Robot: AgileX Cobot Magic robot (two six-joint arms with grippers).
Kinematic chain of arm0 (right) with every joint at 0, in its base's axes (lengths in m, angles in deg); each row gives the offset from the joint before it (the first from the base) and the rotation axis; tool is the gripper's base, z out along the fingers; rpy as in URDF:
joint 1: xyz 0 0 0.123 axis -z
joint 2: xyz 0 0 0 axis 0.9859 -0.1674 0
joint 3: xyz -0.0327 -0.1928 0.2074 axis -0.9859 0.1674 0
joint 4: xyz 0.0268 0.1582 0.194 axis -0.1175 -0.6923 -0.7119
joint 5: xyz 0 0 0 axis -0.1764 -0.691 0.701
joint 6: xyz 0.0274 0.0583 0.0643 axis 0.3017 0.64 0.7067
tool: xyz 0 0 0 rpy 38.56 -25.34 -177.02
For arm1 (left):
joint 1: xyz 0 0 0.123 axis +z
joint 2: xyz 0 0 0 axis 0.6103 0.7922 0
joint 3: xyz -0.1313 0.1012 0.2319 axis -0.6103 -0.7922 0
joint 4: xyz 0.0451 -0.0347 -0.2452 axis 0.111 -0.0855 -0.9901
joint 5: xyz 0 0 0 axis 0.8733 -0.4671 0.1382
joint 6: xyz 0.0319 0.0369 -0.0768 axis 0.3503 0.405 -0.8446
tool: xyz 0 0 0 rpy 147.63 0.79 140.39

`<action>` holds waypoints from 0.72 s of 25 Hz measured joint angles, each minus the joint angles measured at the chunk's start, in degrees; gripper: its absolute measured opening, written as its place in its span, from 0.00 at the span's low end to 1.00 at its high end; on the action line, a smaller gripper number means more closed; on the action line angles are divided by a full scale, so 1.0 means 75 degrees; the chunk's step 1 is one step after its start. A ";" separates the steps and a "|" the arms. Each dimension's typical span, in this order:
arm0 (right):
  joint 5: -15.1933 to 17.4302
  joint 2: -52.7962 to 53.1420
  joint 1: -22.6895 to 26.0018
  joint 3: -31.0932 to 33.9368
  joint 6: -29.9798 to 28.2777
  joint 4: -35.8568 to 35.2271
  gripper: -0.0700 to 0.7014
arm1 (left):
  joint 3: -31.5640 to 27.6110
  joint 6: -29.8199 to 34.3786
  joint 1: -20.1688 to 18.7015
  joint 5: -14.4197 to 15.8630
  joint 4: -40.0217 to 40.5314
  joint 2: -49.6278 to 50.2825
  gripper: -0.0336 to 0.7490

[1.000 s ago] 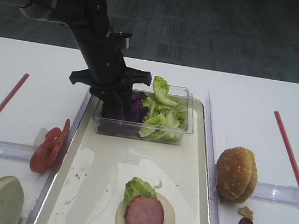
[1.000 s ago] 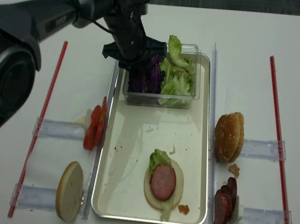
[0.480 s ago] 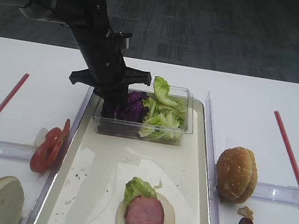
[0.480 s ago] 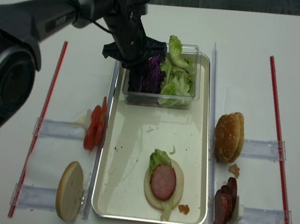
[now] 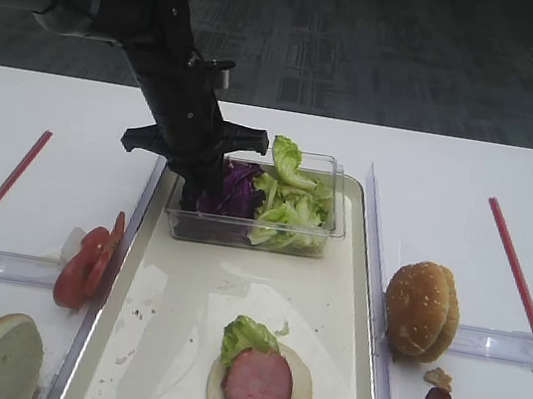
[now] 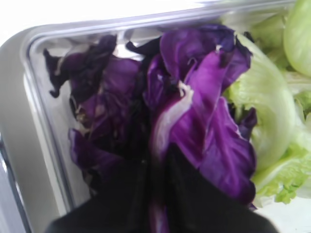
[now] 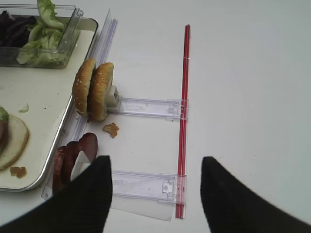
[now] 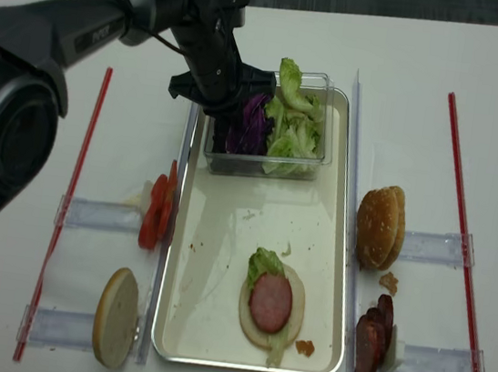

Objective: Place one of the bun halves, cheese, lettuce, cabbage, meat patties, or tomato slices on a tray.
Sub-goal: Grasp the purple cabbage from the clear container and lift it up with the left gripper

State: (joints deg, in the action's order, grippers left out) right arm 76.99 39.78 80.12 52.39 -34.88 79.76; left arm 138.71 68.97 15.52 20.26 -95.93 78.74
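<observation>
Deep in the tub (image 5: 253,220) at the tray's (image 5: 351,303) far edge, left hand (image 6: 155,194) clamps cabbage (image 6: 194,116); only its wrist view shows this.

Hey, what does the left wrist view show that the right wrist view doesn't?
Only the left wrist view shows the left end effector shut on a purple cabbage leaf with a white vein, close up inside the clear tub.

Only the right wrist view shows the sesame bun halves standing on edge, the dark meat patties, the red strip, the tray rim, and the open right end effector hovering over the table.

Both show cabbage and green lettuce in that tub.
</observation>
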 joint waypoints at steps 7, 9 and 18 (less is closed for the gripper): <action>0.0000 0.0000 0.0000 0.0000 0.0000 0.0000 0.64 | 0.0000 0.0012 0.0000 0.0091 0.0182 -0.0106 0.10; 0.0000 0.0000 0.0000 0.0000 0.0000 0.0000 0.64 | 0.0000 0.0012 0.0000 0.0112 0.0195 -0.0180 0.10; 0.0000 0.0000 0.0000 0.0000 0.0000 0.0000 0.64 | 0.0036 0.0012 0.0005 0.0388 0.0212 -0.0232 0.10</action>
State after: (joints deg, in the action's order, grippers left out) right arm 76.99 39.78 80.12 52.39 -34.88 79.76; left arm 138.98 69.06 15.56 23.17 -94.34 77.00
